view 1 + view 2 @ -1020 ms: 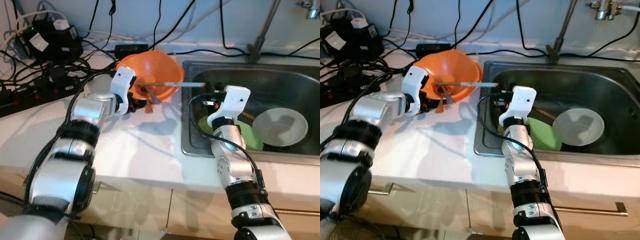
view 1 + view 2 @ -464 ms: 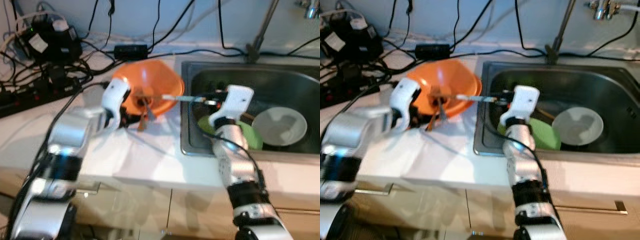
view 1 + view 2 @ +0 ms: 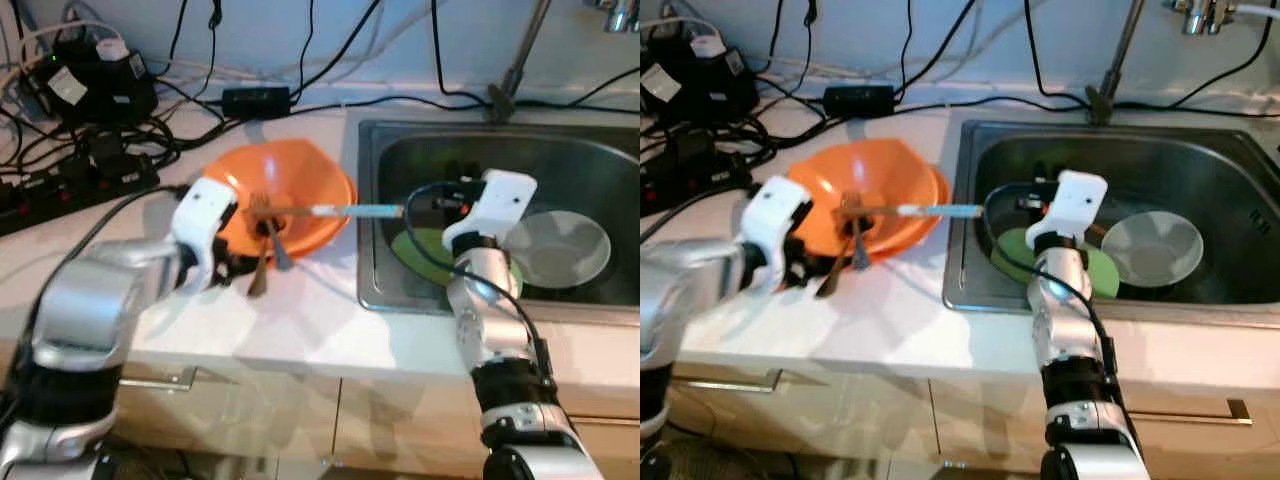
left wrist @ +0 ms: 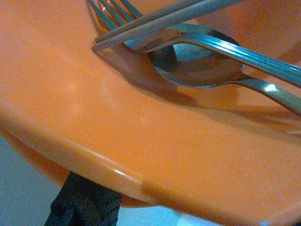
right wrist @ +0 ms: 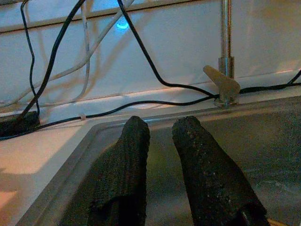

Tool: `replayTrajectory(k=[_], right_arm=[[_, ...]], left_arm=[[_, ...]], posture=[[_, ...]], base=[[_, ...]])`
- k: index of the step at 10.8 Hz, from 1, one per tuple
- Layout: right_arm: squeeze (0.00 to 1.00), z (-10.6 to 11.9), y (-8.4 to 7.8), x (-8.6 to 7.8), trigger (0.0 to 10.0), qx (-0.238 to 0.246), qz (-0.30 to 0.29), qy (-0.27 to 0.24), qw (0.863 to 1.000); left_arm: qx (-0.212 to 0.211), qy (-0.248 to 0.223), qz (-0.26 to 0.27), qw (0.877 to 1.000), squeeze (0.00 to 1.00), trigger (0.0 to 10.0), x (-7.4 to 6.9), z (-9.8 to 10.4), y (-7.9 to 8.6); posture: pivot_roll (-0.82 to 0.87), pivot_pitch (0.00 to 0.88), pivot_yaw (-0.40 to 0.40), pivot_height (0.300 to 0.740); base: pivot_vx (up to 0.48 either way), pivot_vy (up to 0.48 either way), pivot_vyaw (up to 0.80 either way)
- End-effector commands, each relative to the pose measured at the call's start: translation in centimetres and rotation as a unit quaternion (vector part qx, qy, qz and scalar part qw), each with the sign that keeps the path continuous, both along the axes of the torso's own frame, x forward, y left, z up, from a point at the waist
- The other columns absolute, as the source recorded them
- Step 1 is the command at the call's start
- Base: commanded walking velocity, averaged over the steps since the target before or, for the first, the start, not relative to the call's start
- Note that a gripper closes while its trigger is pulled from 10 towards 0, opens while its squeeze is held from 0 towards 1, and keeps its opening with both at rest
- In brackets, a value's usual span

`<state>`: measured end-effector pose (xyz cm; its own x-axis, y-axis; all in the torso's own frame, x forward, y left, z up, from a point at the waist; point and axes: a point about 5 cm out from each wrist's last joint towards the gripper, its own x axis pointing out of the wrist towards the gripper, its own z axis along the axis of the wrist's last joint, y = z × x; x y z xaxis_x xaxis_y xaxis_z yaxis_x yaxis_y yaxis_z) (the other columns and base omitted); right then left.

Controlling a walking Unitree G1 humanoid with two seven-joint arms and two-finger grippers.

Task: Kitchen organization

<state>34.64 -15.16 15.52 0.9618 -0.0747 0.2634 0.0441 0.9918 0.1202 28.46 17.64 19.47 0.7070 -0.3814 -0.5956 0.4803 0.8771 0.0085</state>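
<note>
The wide, shallow orange plastic bowl sits on the white countertop just left of the steel sink. The left gripper has it by the near rim, one black finger under the lip, so it looks clamped on the rim. Just beyond that grip, a metal fork and spoon lie loose in the bowl's hollow, and a long utensil with a pale blue handle reaches over the far rim toward the sink. The bowl looks light, stiff and smooth; tilted, its cutlery would likely slide out, so a level rim hold seems best. The right gripper hangs over the sink, fingers slightly apart and empty, with a flat green plate and a pale grey bowl below it.
</note>
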Motion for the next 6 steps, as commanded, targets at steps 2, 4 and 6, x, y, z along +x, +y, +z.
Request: replayTrajectory(k=[2,4,6], right_arm=[[0.00,0.3,-0.2,0.3,10.0,0.003,-0.003,-0.005,1.000],[0.00,0.3,0.0,0.4,10.0,0.004,0.000,-0.004,1.000],[0.00,0.4,0.1,0.6,10.0,0.004,0.002,-0.003,1.000]], left_arm=[[0.010,0.042,0.015,0.999,0.00,10.0,-1.4,-0.8,0.5],[0.015,0.016,0.012,1.000,0.00,10.0,-1.6,0.4,0.4],[0.032,-0.010,0.007,0.999,0.00,10.0,-1.6,1.2,0.8]], posture=[[0.16,0.041,0.028,0.740],[0.17,0.045,0.020,0.740],[0.17,0.046,0.010,0.740]], base=[[0.000,0.000,0.00],[0.000,0.000,0.00],[0.000,0.000,0.00]])
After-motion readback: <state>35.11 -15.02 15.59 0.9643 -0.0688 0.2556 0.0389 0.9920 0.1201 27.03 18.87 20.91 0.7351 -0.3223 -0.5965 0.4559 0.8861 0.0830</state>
